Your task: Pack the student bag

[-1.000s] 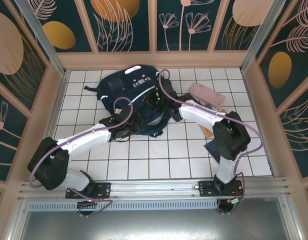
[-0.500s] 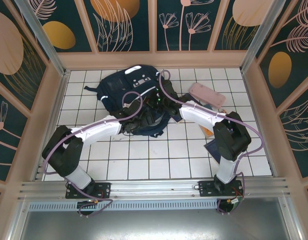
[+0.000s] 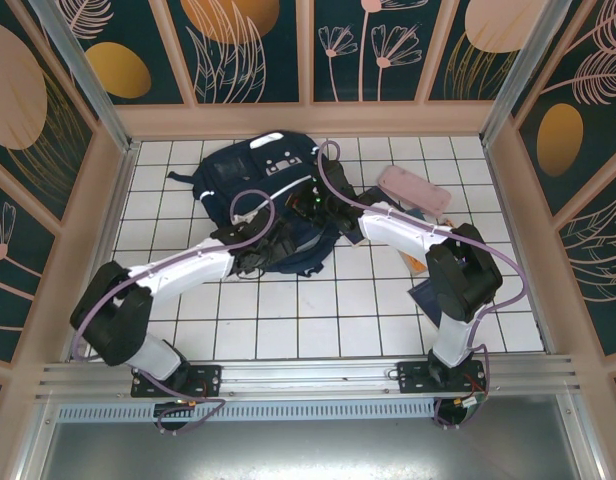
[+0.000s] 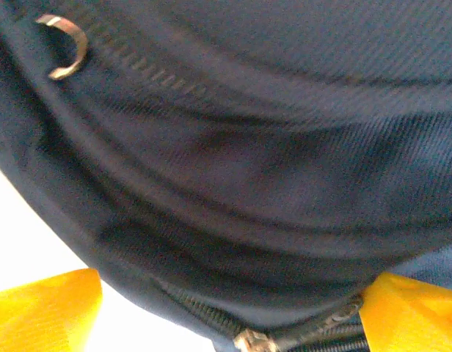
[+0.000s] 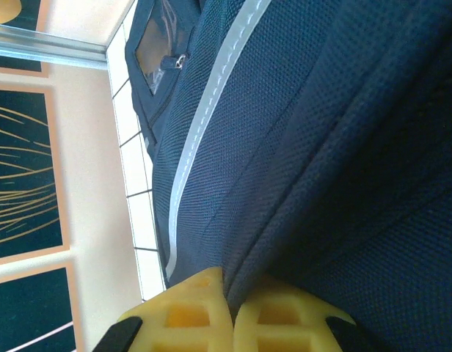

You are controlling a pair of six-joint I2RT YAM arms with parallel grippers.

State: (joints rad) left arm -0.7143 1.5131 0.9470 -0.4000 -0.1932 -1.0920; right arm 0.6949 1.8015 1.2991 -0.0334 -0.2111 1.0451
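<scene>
With the right gripper [image 5: 230, 317] clamped on the student bag [image 3: 256, 172], the wide-apart left gripper [image 4: 226, 314] should centre on the zipper [image 4: 318, 328] before closing.

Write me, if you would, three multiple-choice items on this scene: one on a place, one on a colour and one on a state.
1. Where is the pencil case relative to the backpack?
A. on top of it
B. beside it, to its right
C. inside it

2. What colour is the backpack's stripe?
A. white
B. red
C. green

3. How is the right end effector?
A. wide open over bare tiles
B. holding the pencil case
C. shut on a fold of the backpack

Key: 1 B, the overhead view shows it lying apart, to the right; 2 A, the right wrist view shows a pale white band; 3 C, its yellow fingers pinch navy fabric.
</scene>
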